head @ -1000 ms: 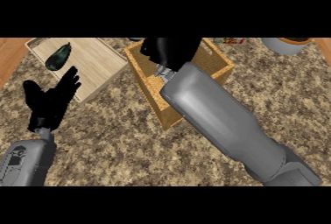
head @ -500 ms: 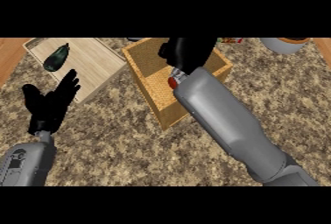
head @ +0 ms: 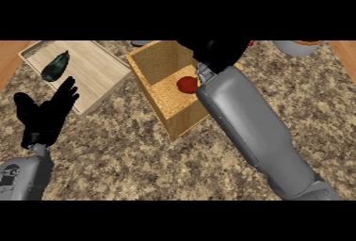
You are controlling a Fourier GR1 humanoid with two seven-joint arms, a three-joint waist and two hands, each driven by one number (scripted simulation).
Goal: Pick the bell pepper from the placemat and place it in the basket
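Right, speckled stone tabletop (head: 173, 169) fills most of the view, with strips of wood showing at the far left and far right edges. Big grey right forearm (head: 254, 136) runs from the lower right up toward the top centre, crossing the right side of the basket (head: 156, 66). Basket is a tan open box, tilted on the tabletop, inner floor lighter and grainy. Light wooden placemat (head: 97, 75) lies just left of the basket, nearly touching its left corner, also angled. Left forearm (head: 24, 176) comes in at the lower left corner, grey.

Left hand (head: 45, 117) is black, fingers up and spread, holding nothing, resting over the tabletop just below the placemat's lower edge. Right hand (head: 219, 52) is black, sits over the basket's far right rim at the top of the view; whether its fingers are curled or straight, cannot tell, too dark and bunched.

Bell pepper (head: 186, 84) is red, round, lying inside the basket on its floor, right next to the right wrist, apart from the hand. Dark green oblong vegetable (head: 55, 66) lies on the placemat toward its far left end. Grey bowl-like thing (head: 299, 46) at the top right, cut by the edge.
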